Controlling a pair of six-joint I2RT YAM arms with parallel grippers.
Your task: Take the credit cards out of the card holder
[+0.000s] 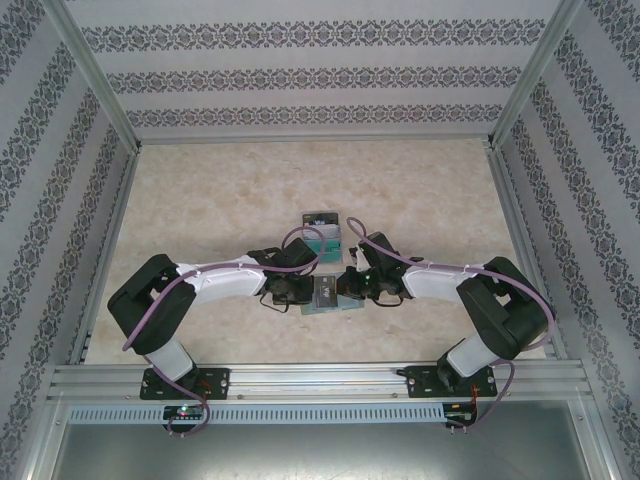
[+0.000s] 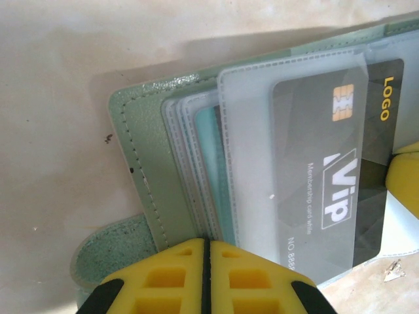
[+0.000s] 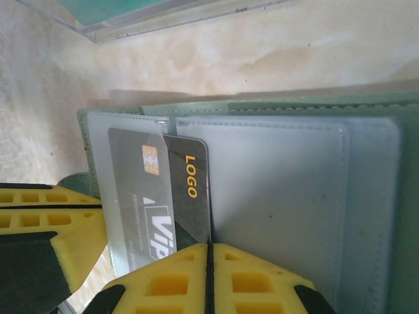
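The grey-green card holder (image 1: 328, 297) lies open on the table between both grippers. Its leather cover (image 2: 157, 150) and clear sleeves (image 2: 252, 131) fill the left wrist view. My left gripper (image 2: 206, 241) is shut on the sleeves' near edge. A dark grey credit card (image 2: 340, 176) marked VIP and LOGO sticks partway out of its sleeve. My right gripper (image 3: 209, 245) is shut on that card's (image 3: 186, 190) long edge, over the holder's pale right panel (image 3: 281, 190). More credit cards (image 1: 322, 232), teal with a dark one on top, lie stacked just behind the holder.
The left gripper's yellow fingers (image 3: 39, 209) press close beside the right gripper at the holder. The cards' stack edge (image 3: 163, 13) lies just beyond. Aluminium rails (image 1: 300, 380) bound the table's near edge, and patterned walls close in the sides and back.
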